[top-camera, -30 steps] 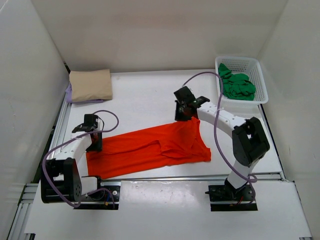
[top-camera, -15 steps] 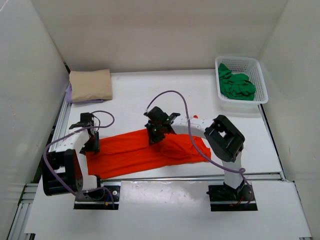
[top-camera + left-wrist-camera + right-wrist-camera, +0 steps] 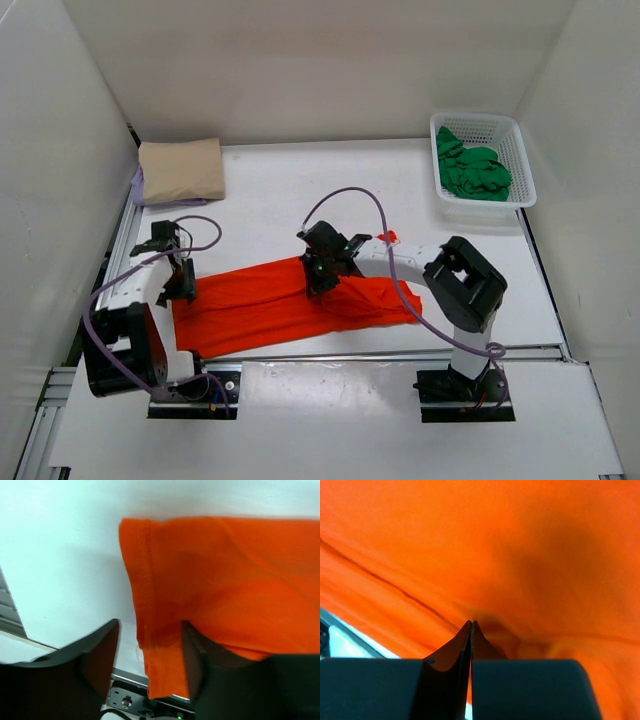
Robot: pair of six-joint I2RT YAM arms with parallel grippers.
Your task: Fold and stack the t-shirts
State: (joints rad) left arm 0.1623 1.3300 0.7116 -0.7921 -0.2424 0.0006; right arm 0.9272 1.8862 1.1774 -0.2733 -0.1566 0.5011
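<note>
Top external view: beige tan cloth t-shirt [image 3: 181, 170] lies folded on lavender cloth t-shirt [image 3: 138, 189]; green cloth t-shirt [image 3: 475, 172] awaits folding. Right fingers [image 3: 471, 640] are shut, empty, over bright orange-red cloth t-shirt [image 3: 250, 305] mid-fold; left fingers [image 3: 180, 283] stand apart, empty.

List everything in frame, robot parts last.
orange-red t-shirt: 1, orange-red, partly folded, near middle of the table.
beige t-shirt: 1, tan, folded, far left corner, lying on the lavender one.
lavender t-shirt: 1, purple, only an edge shows under the beige one.
green t-shirt: 1, green, crumpled in the basket.
basket: 1, white mesh, far right corner.
table: 1, white.
cables: 2, purple, one looping along each arm.
left gripper: 1, black, open, fingers either side of the orange-red t-shirt's left hem.
right gripper: 1, black, shut, empty, over the orange-red t-shirt near its middle.
</note>
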